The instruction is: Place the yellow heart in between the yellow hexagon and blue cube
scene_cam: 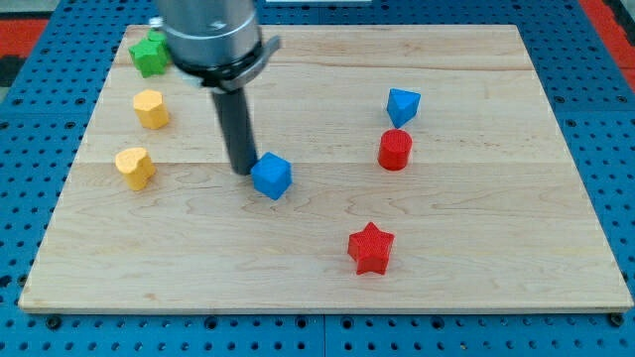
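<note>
The yellow heart (134,167) lies near the board's left edge. The yellow hexagon (151,108) sits just above it, toward the view's top. The blue cube (271,176) sits near the board's middle. My tip (243,172) is on the board right beside the cube's left side, touching or nearly touching it. The tip is well to the right of the heart and the hexagon.
A green block (151,53) sits at the top left corner, partly behind the arm. A second blue block (403,104) and a red cylinder (395,150) stand at the right. A red star (371,248) lies toward the bottom right. The wooden board (476,288) rests on a blue pegboard.
</note>
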### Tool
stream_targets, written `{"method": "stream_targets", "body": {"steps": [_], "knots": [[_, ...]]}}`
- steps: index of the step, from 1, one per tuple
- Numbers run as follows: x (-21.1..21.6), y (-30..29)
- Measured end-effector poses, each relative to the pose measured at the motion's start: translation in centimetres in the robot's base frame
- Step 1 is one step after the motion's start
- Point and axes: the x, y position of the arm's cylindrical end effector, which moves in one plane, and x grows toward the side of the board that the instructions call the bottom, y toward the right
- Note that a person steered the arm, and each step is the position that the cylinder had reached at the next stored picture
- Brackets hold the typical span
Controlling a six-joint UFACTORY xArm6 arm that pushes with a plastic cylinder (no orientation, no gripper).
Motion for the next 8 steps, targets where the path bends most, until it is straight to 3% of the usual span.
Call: {"method": "stream_targets", "body": {"steps": [1,2,3,4,5,6,7,8], "knots": [[-0.7,0.0],[1.7,2.1],[4.8,-1.2],[5.0,-2.8],[7.5,-12.6],[4.4,-16.2],[2.5,-11.7],[2.5,-11.0]]}}
